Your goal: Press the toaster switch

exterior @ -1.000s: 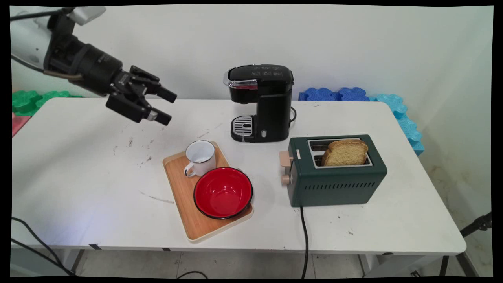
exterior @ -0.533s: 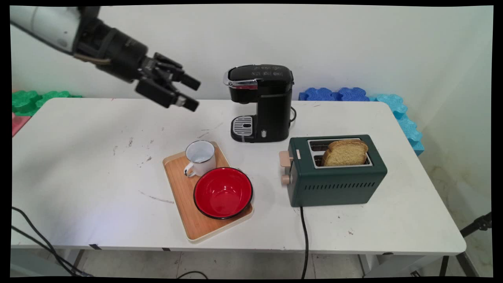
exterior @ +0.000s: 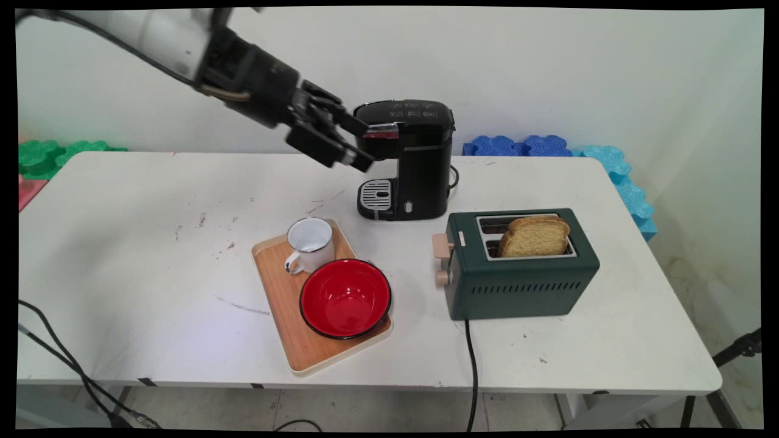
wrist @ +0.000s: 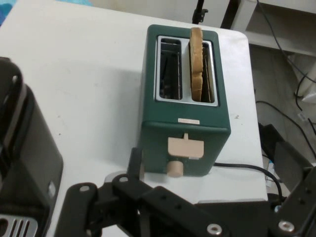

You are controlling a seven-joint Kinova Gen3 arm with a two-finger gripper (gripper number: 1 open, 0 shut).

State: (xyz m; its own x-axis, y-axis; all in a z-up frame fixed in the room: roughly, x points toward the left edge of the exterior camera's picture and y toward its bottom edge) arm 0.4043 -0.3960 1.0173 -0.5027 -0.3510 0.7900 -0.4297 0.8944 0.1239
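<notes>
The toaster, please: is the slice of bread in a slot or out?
In: the slice of bread stands upright in one toaster slot, its top protruding; the other slot is empty.

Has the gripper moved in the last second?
Yes. The gripper has gone right, from over the table's left side to the coffee maker, its tips at the lid's front.

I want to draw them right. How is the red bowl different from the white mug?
The red bowl is wide and shallow; the white mug is narrower and taller. The bowl is red with a dark rim and has no handle; the mug is white with a side handle. Both stand upright on the wooden tray, close together.
</notes>
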